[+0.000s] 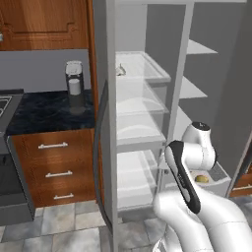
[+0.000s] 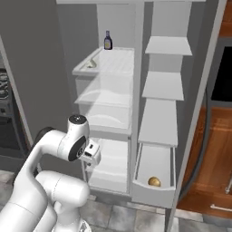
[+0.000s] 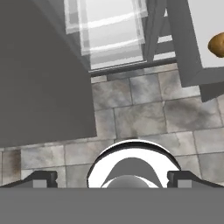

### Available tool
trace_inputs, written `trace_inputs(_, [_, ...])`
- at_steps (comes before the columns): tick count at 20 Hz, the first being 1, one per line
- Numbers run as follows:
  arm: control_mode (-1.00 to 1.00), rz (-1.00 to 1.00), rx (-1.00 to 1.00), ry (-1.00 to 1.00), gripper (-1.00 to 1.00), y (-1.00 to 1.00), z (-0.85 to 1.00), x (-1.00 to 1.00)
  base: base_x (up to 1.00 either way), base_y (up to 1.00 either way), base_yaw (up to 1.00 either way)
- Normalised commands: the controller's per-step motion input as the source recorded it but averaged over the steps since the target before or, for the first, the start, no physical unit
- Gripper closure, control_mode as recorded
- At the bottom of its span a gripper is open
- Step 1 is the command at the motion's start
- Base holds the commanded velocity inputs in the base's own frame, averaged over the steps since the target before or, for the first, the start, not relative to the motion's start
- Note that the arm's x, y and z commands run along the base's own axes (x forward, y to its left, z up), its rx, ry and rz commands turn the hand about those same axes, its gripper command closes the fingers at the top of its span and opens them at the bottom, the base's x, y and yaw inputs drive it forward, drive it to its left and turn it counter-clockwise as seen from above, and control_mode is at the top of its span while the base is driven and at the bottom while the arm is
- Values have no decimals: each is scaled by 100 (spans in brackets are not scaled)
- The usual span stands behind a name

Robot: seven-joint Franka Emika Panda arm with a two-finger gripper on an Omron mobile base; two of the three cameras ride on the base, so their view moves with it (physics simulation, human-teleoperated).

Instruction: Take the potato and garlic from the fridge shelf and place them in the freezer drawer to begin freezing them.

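The golden-brown potato [image 2: 154,182] lies inside the pulled-out light grey freezer drawer [image 2: 153,195], near its front wall; it also shows as the potato [image 1: 201,179] and the potato [image 3: 217,44]. The off-white garlic [image 2: 92,64] rests at the left edge of the white ribbed fridge shelf [image 2: 117,62], high in the fridge, also the garlic [image 1: 120,72]. My gripper [image 3: 113,179] is open and empty, pointing down at the tiled floor. It hangs left of the drawer [image 3: 192,52] and well below the garlic.
A dark-capped sauce bottle [image 2: 108,41] stands at the back of the fridge shelf. The open fridge door [image 1: 104,147] stands to the left, and narrow grey shelves [image 2: 164,85] rise above the drawer. A wooden cabinet with drawers [image 1: 54,167] and a dark counter lie further left.
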Motion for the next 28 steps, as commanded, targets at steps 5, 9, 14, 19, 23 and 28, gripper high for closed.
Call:
trace_inputs(5, [100, 0, 0, 0, -100, 0, 0, 0, 58, -2, 31])
trace_inputs(9, [100, 0, 0, 0, -100, 0, 0, 0, 55, -27, 21])
trace_inputs(14, [100, 0, 0, 0, -100, 0, 0, 0, 60, -5, 20])
trace_inputs(19, [100, 0, 0, 0, -100, 0, 0, 0, 13, -8, 11])
trace_inputs(23, [100, 0, 0, 0, -100, 0, 0, 0, 17, -27, 17])
trace_inputs(28, [100, 0, 0, 0, -100, 0, 0, 0, 11, -61, 6])
